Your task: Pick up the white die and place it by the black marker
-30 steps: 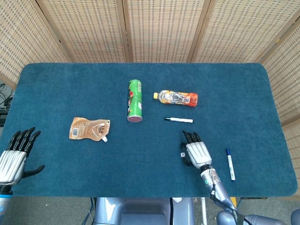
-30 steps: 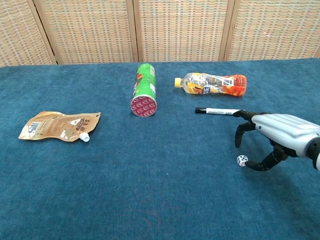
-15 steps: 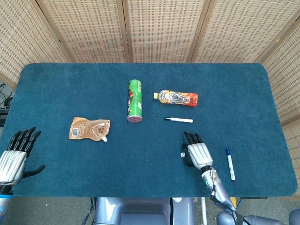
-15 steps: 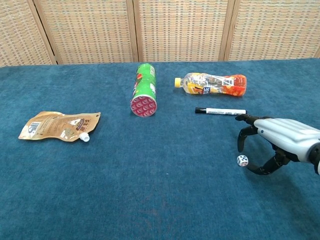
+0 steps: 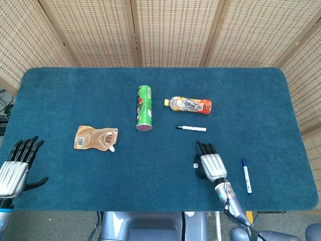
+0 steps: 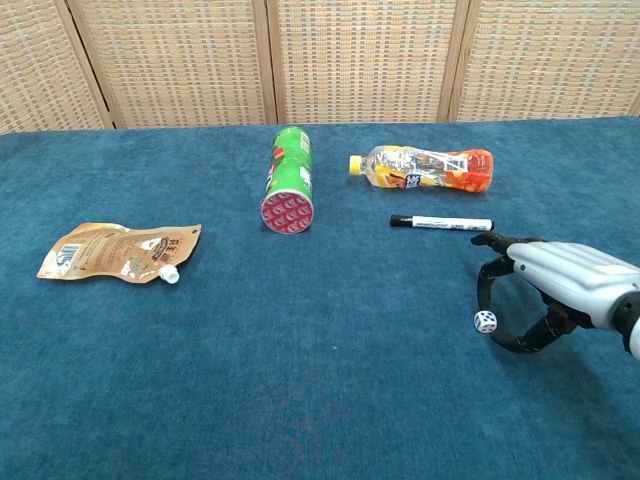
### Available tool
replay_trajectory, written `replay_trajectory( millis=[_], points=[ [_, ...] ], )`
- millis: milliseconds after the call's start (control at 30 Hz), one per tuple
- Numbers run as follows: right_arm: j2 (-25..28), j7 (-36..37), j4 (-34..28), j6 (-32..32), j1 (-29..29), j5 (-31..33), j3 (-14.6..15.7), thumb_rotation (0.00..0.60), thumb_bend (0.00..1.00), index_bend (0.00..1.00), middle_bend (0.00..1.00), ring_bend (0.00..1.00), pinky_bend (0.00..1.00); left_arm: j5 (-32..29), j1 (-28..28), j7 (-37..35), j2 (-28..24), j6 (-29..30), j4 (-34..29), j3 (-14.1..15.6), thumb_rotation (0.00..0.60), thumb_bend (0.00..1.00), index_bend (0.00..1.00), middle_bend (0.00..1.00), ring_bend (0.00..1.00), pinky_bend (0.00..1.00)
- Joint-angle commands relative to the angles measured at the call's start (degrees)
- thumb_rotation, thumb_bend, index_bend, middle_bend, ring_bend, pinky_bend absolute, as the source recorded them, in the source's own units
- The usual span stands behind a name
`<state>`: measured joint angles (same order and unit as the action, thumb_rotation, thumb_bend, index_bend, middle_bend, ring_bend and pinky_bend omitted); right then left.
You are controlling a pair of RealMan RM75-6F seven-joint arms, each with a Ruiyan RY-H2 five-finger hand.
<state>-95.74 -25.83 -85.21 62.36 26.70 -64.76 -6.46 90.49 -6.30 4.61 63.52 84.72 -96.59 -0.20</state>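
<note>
The white die (image 6: 485,321) lies on the blue cloth, seen small in the head view beside my right hand as the die (image 5: 196,165). My right hand (image 6: 555,285) (image 5: 211,163) arches over it with fingers and thumb spread around the die; their tips reach it, but nothing is held. The black marker (image 6: 441,223) (image 5: 190,128), white-bodied with a black cap, lies flat a short way beyond the hand. My left hand (image 5: 16,165) hovers open at the table's near left edge, far from everything.
A green can (image 5: 144,107) lies on its side mid-table, with a orange drink bottle (image 5: 189,104) to its right just behind the marker. A brown pouch (image 5: 95,138) lies at the left. A blue pen (image 5: 247,176) lies right of my right hand.
My right hand has slid slightly toward the near edge and lowered around the die. The die has not moved. The left hand is still.
</note>
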Motion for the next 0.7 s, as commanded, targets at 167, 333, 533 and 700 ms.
replay_trajectory(
  millis=[167,333,533,700],
  points=[
    [-0.5,0.5,0.5,0.5,0.0,-0.3,0.0,0.600,0.39,0.48,0.00,0.00,0.00,-0.1,0.0,-0.2,-0.1,0.0,-0.1,0.0,0.600,0.11,0.00,0.00,0.00,0.00],
    [-0.7,0.6,0.7,0.8,0.0,-0.5,0.0,0.600,0.39,0.51,0.01,0.00,0.00,-0.1,0.0,-0.4,-0.2,0.0,0.0,-0.1,0.600,0.11,0.00,0.00,0.00,0.00],
    [-1.0,1.0,0.9,1.2,0.0,-0.9,0.0,0.600,0.39,0.53,0.01,0.00,0.00,-0.2,-0.1,-0.6,-0.2,-0.1,0.1,-0.1,0.600,0.11,0.00,0.00,0.00,0.00],
    [-0.9,0.9,0.7,1.5,0.0,-1.0,0.0,0.600,0.39,0.53,0.01,0.00,0.00,-0.3,-0.1,-0.8,-0.2,-0.1,0.2,-0.1,0.600,0.11,0.00,0.00,0.00,0.00]
  ],
)
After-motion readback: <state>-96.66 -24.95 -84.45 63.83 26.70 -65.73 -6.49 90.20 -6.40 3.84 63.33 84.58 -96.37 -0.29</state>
